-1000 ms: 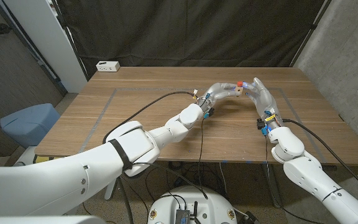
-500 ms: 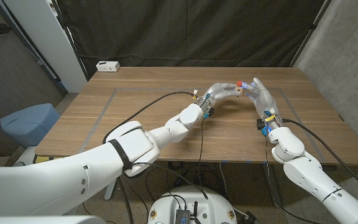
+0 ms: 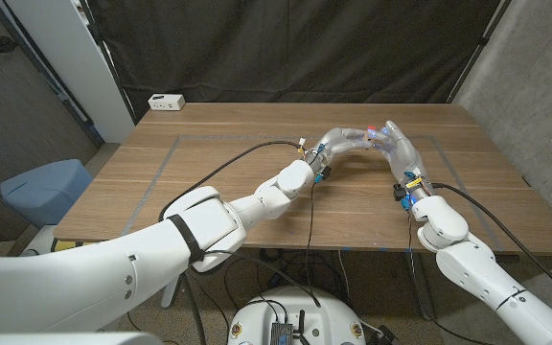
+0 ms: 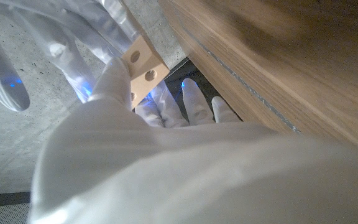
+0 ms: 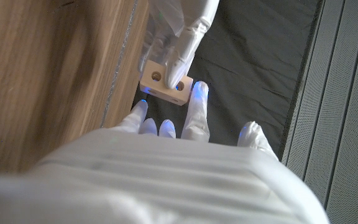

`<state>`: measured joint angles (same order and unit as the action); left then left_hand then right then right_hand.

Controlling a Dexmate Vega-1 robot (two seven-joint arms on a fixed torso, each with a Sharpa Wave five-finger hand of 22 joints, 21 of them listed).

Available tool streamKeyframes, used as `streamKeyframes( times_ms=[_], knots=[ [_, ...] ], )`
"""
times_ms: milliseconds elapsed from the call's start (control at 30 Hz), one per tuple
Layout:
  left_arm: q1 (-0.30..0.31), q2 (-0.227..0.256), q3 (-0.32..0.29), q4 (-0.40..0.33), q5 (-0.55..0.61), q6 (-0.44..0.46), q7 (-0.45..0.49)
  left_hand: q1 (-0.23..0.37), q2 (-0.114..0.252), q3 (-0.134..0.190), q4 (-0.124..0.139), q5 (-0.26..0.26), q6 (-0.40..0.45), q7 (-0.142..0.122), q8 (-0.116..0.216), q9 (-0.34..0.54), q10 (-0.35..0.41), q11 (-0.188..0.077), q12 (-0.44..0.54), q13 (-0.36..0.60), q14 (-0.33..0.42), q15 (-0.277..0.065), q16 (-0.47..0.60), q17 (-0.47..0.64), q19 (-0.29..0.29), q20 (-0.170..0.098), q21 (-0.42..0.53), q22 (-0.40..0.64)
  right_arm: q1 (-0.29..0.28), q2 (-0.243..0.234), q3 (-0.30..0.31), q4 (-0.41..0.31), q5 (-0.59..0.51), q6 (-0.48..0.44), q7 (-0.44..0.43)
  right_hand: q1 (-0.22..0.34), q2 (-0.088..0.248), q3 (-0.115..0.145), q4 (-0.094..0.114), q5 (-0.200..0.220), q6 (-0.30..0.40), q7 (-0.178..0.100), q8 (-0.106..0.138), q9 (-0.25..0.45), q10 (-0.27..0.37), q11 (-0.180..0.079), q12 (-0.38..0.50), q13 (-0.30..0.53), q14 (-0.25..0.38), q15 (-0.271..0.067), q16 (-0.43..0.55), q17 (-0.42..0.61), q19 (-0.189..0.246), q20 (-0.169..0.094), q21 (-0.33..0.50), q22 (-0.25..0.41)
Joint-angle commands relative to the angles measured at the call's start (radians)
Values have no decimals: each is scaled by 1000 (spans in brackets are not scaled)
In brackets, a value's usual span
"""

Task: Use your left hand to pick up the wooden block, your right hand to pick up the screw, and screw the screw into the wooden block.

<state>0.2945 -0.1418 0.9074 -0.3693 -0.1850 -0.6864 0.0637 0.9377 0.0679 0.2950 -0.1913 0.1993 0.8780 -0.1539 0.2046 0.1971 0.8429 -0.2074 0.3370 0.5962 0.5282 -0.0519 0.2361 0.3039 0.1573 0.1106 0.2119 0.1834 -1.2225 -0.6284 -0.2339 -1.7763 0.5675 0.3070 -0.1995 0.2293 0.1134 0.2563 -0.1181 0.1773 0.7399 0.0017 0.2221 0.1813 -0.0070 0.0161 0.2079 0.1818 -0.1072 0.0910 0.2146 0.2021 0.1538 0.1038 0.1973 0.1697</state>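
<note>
Now, with your left hand (image 3: 341, 140) gripping the wooden block (image 5: 165, 83) above the table (image 3: 209, 163), align your right hand (image 3: 398, 149), whose grasp on the screw I cannot tell, squarely with a hole.

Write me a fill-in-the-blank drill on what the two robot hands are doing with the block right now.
1. The small pale wooden block with round holes is held by the ___ robot hand.
2. The right robot hand meets it above the brown ___ table.
3. A white power strip sits at the table's far ___ corner.

Missing words: left; wooden; left
</note>
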Motion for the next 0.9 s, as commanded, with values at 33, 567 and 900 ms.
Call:
streamKeyframes(
  times_ms=[33, 567, 900],
  knots=[
    [0, 1, 1, 0, 3, -10, 1, -46, 54, 49, 44, 7, 32, -9, 18, 6, 14, -3, 8, 3, 9, -104, 4, 3, 10, -3, 4, 5, 7, -3, -5, 4, 5, 2, 13, 4, 9, 6, -1, 1, 2, -8, -3, 1, 0, -5, -1, 1, 1, 0, 3, 2, 6, -2, 1, 3],
    [5, 3, 2, -2, 10, -29, 8, -44, 55, 50, 43, 7, 29, -9, 17, 6, 9, -4, 6, 4, 7, -103, 3, 4, 10, -2, 3, 5, -45, -16, 40, -36, -11, -2, -49, 4, 10, 9, -2, 1, 29, 0, -2, 2, 28, 6, 4, 1, 15, 0, 7, 1, 14, -3, 2, 3],
    [9, 4, 5, -3, 20, -45, 20, -45, 56, 51, 43, 7, 26, -7, 16, 6, 9, -4, 6, 4, 6, -104, 2, 4, 8, -1, 3, 5, -73, -18, 69, -52, -20, 0, -70, 3, 10, 11, -3, 1, 45, 4, -2, 2, 58, 18, 10, 1, 29, -1, 10, 0, 20, -4, 2, 3]
  ],
)
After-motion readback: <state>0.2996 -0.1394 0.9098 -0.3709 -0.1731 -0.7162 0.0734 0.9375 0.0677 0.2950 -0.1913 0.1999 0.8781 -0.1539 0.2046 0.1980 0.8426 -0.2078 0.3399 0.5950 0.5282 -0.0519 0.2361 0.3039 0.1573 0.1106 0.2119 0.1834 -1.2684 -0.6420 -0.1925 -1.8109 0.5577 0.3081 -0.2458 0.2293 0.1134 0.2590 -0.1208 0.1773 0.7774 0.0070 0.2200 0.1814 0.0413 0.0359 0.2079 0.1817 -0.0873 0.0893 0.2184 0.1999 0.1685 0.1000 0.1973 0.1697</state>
